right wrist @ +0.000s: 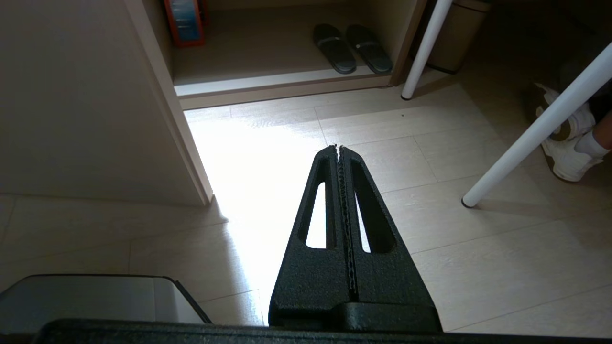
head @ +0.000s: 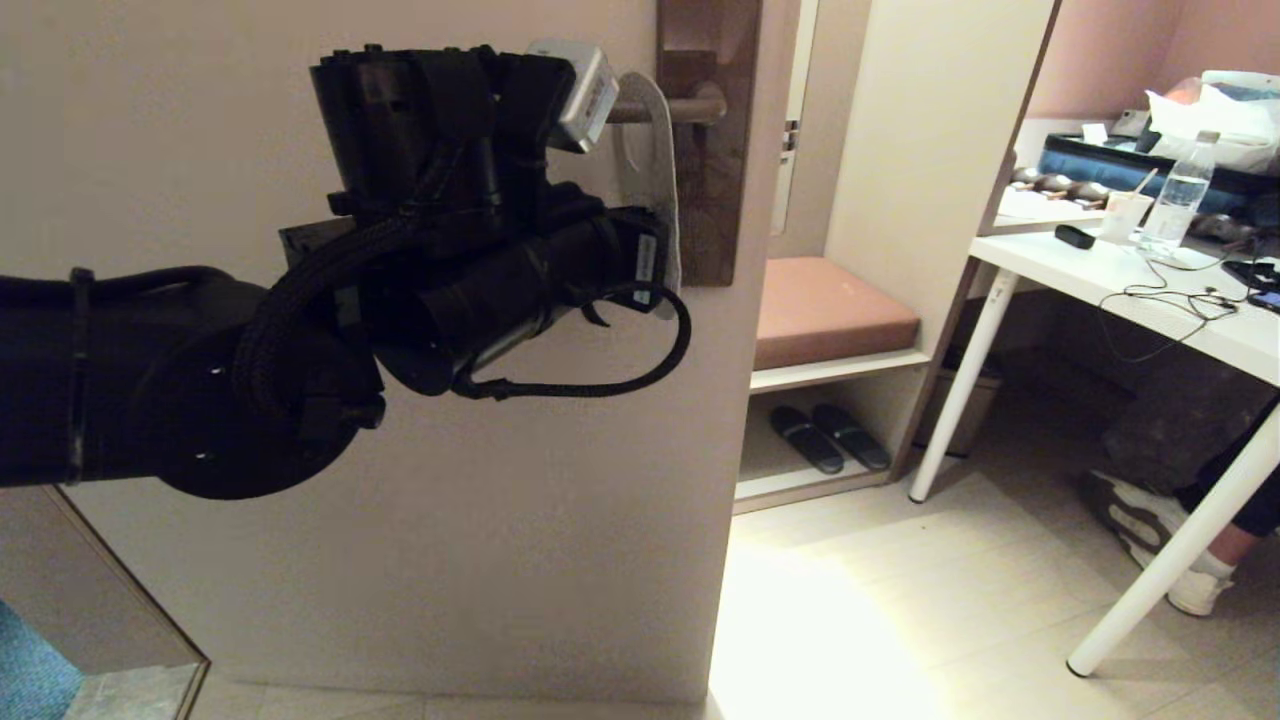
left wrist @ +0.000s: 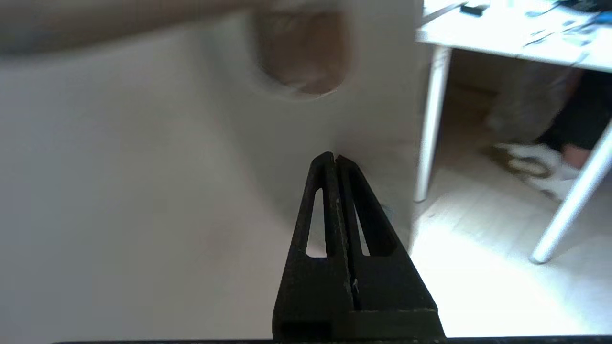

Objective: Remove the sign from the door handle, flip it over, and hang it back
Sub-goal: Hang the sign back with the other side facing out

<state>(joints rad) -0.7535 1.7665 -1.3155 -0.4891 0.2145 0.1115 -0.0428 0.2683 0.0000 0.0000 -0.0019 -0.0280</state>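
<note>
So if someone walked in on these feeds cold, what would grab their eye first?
Most likely the left arm, which fills the head view's left and middle, raised against the door. Its left gripper is shut with its tips just below the hole in the sign, whose white side faces out as it hangs on the door handle. The right gripper is shut and parked low, pointing at the sunlit floor.

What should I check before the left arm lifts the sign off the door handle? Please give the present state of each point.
1. The sign hangs on the door handle: ok.
2. The left gripper is close to the sign: ok.
3. Its shut fingers really pinch the sign: cannot tell.
4. Which printed side faces out: cannot tell.
5. The right gripper is shut, low over the floor, out of the way: ok.
</note>
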